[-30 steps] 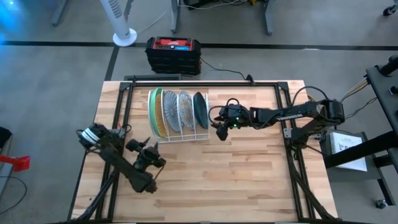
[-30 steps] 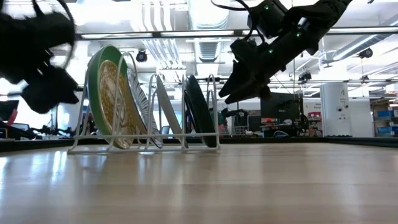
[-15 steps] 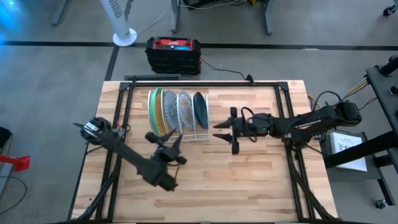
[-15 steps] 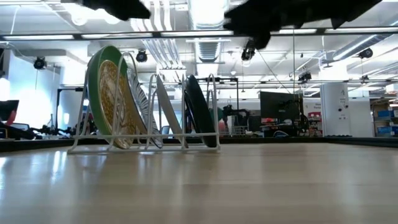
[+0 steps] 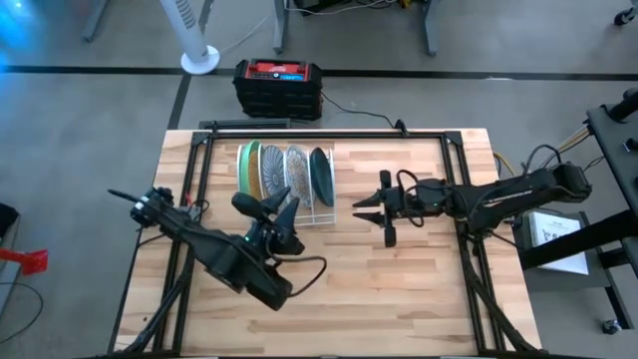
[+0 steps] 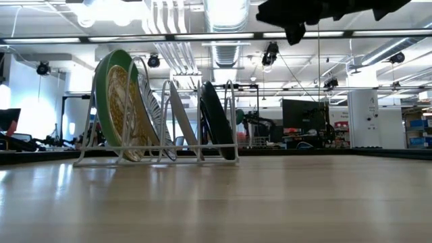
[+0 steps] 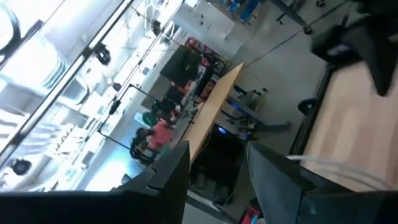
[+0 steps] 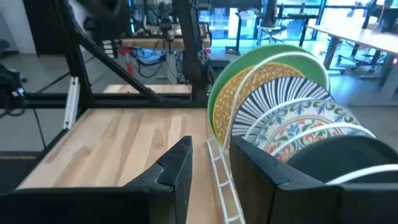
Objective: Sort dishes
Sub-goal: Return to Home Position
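Toward the back of the table [image 5: 399,289], inside the white rack [image 8: 217,168], can count five plates standing on edge, side by side: green plate [image 8: 298,53], yellow plate [image 8: 227,102], striped plate [image 8: 280,93], flowery plate [image 8: 305,127], and last the dark plate [image 8: 336,158]. Held upright by the wires, the green and yellow ones sharing a slot, so no rolling and no bumping. Looks all sorted. Just past the dark plate's end of the rack, can spot the right gripper [image 5: 361,210], high above the wood, fingers spread apart, holding nothing, pointing at the plates. Near the front of the rack, can spot the left gripper [image 5: 267,203], also up high, also partly open and bare. Makes sense to be open with nothing left to carry. Seems like time to pull both arms away to rest. Best to back off slowly and keep clear of the wires, to avoid knocking a plate loose.
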Robot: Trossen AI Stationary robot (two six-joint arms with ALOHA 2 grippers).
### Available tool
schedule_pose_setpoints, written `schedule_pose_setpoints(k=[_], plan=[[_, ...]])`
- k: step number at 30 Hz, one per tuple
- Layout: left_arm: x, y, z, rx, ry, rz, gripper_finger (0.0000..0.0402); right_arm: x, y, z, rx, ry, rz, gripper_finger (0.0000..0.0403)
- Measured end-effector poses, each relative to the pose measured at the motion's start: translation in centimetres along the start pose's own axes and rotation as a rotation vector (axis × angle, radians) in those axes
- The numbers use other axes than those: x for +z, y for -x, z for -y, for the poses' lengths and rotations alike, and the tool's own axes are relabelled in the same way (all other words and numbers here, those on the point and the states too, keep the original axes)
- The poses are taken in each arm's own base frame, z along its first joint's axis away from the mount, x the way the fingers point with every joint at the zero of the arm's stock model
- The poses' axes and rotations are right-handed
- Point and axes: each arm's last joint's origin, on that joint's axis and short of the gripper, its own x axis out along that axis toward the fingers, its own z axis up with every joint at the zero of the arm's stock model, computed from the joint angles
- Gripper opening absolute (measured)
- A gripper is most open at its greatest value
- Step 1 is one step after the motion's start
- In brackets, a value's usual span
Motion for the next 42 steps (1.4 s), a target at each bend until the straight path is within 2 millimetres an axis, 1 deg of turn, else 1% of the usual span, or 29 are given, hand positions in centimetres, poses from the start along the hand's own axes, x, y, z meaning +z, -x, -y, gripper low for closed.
schedule_pose_setpoints(k=[5,8,10,12,15,17,19,20,21,24,26,28,30,32,34,37,39,42], plan=[[2.2,-0.2,-4.0,-0.059,0.063,-0.026,0.0151,1.0,1.8,0.0,0.004,0.011,0.019,0.0092],[3.0,-0.5,-5.8,-0.191,0.139,-0.064,0.0151,1.6,3.0,0.2,0.003,0.042,0.034,0.0087],[3.9,-0.9,-6.3,-0.297,0.223,-0.075,0.0151,2.1,3.7,0.2,0.003,0.051,0.056,0.0084],[5.0,-1.1,-6.2,-0.446,0.264,-0.046,0.0151,2.2,4.2,0.2,0.003,0.058,0.061,0.0081],[7.3,-1.1,-5.2,-0.649,0.303,0.112,0.0151,2.1,4.8,0.3,0.009,0.062,0.034,0.0076],[8.7,-0.8,-4.3,-0.73,0.316,0.258,0.0151,1.9,5.0,0.2,0.03,0.062,0.015,0.0074],[9.4,-0.6,-3.0,-0.786,0.302,0.378,0.0151,1.7,5.3,0.0,0.064,0.058,0.017,0.0073],[9.5,-0.7,-2.3,-0.785,0.292,0.405,0.0151,1.6,5.5,-0.1,0.076,0.059,0.017,0.0073],[9.3,-0.9,-1.5,-0.768,0.28,0.408,0.0151,1.5,5.7,-0.3,0.087,0.06,0.019,0.0073],[8.0,-1.8,1.1,-0.662,0.215,0.319,0.0151,1.2,6.5,-0.9,0.12,0.063,0.04,0.0076],[7.1,-2.4,2.6,-0.642,0.185,0.29,0.0151,1.0,7.2,-1.2,0.143,0.065,0.066,0.0076],[6.5,-3.0,3.8,-0.673,0.193,0.327,0.0151,0.6,7.8,-1.5,0.149,0.073,0.104,0.0073],[6.0,-3.9,4.7,-0.728,0.221,0.421,0.0151,0.5,8.2,-1.6,0.138,0.086,0.192,0.0067],[5.1,-5.6,5.4,-0.766,0.266,0.51,0.0151,0.4,8.3,-1.6,0.133,0.092,0.291,0.0061],[3.7,-7.8,5.8,-0.76,0.326,0.546,0.0151,0.3,7.9,-1.7,0.13,0.103,0.348,0.0053],[1.4,-10.1,6.4,-0.727,0.385,0.535,0.0151,-0.4,6.7,-1.6,0.113,0.129,0.301,0.0042],[0.0,-10.3,6.3,-0.704,0.388,0.505,0.0151,-0.8,5.9,-1.4,0.094,0.142,0.265,0.0036],[-1.9,-9.3,5.1,-0.68,0.384,0.48,0.0151,-1.0,5.1,-0.8,0.057,0.161,0.239,0.0028]])
